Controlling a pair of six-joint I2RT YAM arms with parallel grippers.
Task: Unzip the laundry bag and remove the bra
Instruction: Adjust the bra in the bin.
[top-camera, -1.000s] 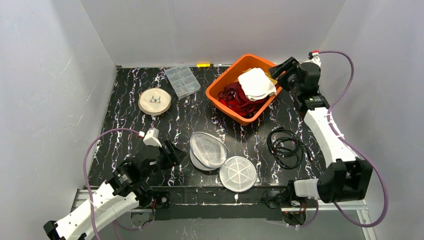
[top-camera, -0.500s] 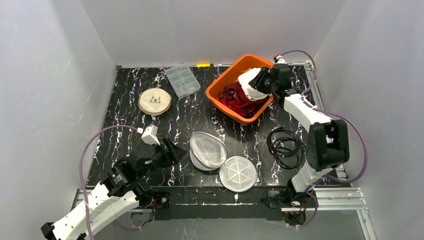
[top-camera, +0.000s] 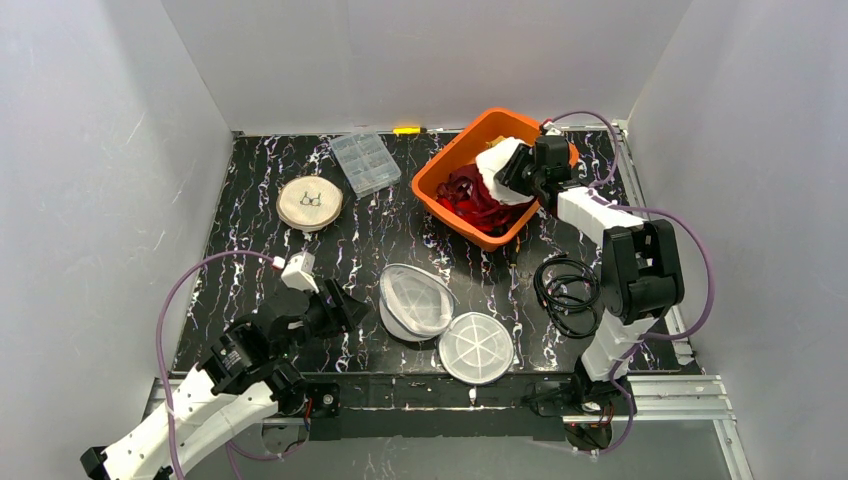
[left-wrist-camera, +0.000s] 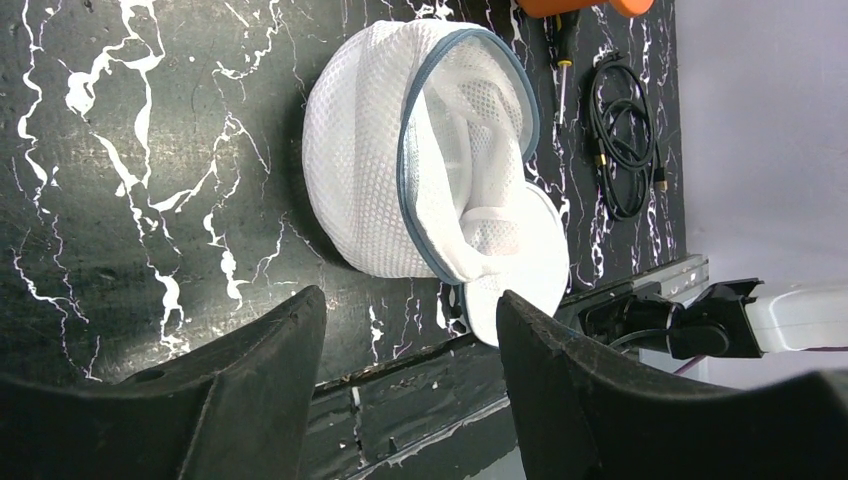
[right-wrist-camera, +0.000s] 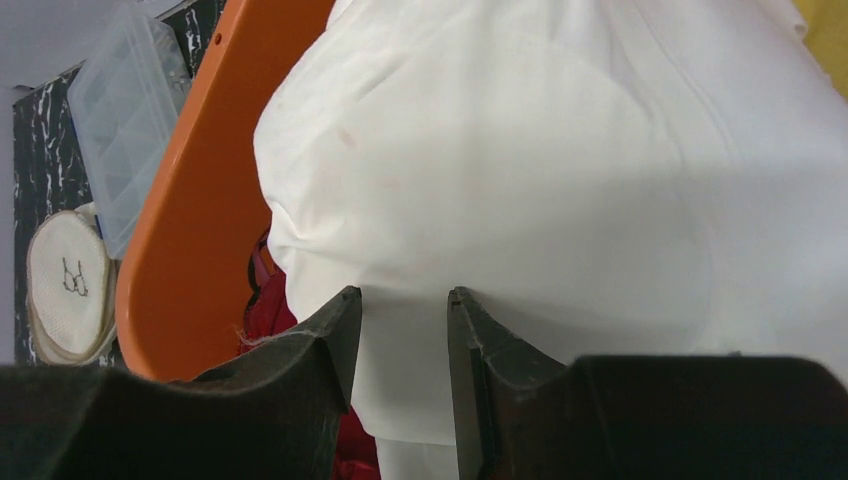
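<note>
At the near edge, the left gripper (left-wrist-camera: 410, 298) hangs released beside the unzipped mesh laundry bag (left-wrist-camera: 370, 170). Farther back, the right gripper (right-wrist-camera: 403, 300) is part open over the white bra (right-wrist-camera: 520, 180) lying in the orange bin (right-wrist-camera: 190, 200). Too slight a hold could slip, or snag the red garments (top-camera: 470, 200).

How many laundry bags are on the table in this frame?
2. A white mesh bag, lying open, sits front centre; a beige round bag lies back left beside the clear organizer box. Clothes in the orange bin could hide another.
</note>
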